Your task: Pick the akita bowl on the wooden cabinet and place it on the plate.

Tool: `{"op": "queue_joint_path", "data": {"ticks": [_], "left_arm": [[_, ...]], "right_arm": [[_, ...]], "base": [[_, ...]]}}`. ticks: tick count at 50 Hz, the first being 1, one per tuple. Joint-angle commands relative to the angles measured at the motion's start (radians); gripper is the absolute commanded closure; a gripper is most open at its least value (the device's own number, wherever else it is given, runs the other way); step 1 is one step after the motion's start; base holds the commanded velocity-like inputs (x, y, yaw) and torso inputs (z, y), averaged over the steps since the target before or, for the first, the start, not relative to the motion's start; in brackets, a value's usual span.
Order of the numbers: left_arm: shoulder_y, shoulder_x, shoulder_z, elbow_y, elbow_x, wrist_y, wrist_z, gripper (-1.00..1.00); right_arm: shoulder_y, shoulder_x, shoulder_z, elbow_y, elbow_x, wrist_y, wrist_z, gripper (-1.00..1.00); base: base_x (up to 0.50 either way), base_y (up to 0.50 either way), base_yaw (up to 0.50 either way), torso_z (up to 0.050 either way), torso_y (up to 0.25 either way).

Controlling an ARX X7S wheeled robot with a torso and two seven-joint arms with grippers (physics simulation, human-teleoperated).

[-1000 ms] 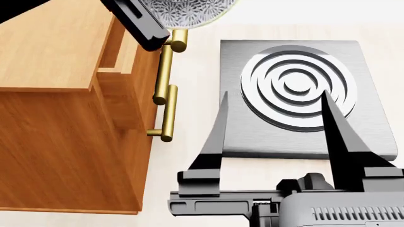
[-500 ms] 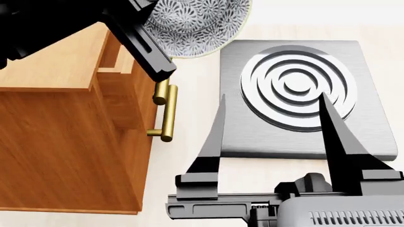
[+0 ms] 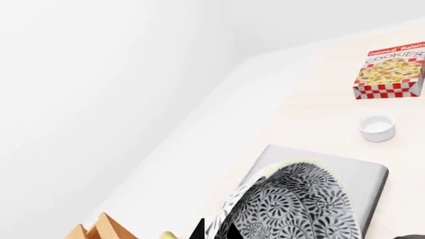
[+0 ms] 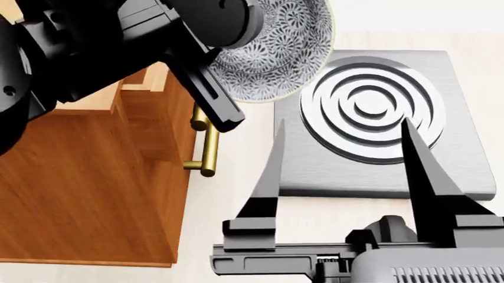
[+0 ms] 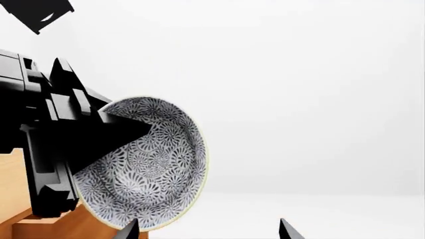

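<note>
The akita bowl (image 4: 275,50), white with a dense black leaf pattern, hangs tilted in the air past the wooden cabinet (image 4: 79,177), over the far left corner of the grey stove. My left gripper (image 4: 236,112) is shut on its rim. In the left wrist view the bowl (image 3: 299,204) fills the space beside the dark fingertips (image 3: 197,230). The right wrist view shows the bowl (image 5: 153,164) side-on, with the left arm's fingers (image 5: 99,134) clamping it. My right gripper (image 4: 343,171) stands open and empty low in front of the stove. The plate is out of view.
A grey square stove (image 4: 464,159) with raised concentric rings lies on the pale counter right of the cabinet. Brass bar handles (image 4: 209,147) stick out from the cabinet's drawers. Farther off sit a cookies box (image 3: 391,74) and a small plain white cup (image 3: 376,127).
My left arm has carried the bowl away from the cabinet top, lower and to the right in the head view, toward the stove. The right gripper has barely moved.
</note>
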Motion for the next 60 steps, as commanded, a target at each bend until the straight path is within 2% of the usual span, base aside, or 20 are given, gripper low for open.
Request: {"op": "queue_joint_path", "data": {"ticks": [1, 8, 20, 36, 60], "left_arm": [[0.022, 0.009, 0.019, -0.008, 0.059, 0.036, 0.034, 1.0], [0.036, 0.022, 0.053, -0.031, 0.123, 0.086, 0.097, 1.0], [0.048, 0.034, 0.067, -0.068, 0.152, 0.108, 0.114, 1.0], [0.053, -0.047, 0.081, 0.04, 0.182, 0.184, 0.244, 1.0], [0.076, -0.091, 0.084, 0.125, 0.168, 0.204, 0.276, 1.0]], "right_arm": [[-0.007, 0.013, -0.011, 0.005, -0.005, -0.022, 0.005, -1.0], [-0.011, 0.02, -0.017, 0.008, -0.009, -0.034, 0.008, -1.0], [-0.02, 0.031, -0.024, 0.014, -0.014, -0.055, 0.01, -1.0], [-0.006, 0.034, -0.039, 0.016, -0.009, -0.057, 0.016, -1.0], [-0.005, 0.044, -0.053, 0.023, -0.012, -0.074, 0.024, -1.0]], "base": [[0.0, 0.0, 0.0, 0.0, 0.0], [0.0, 0.0, 0.0, 0.0, 0.0], [0.0, 0.0, 0.0, 0.0, 0.001], [0.0, 0.0, 0.0, 0.001, 0.0], [0.0, 0.0, 0.0, 0.0, 0.0]]}}
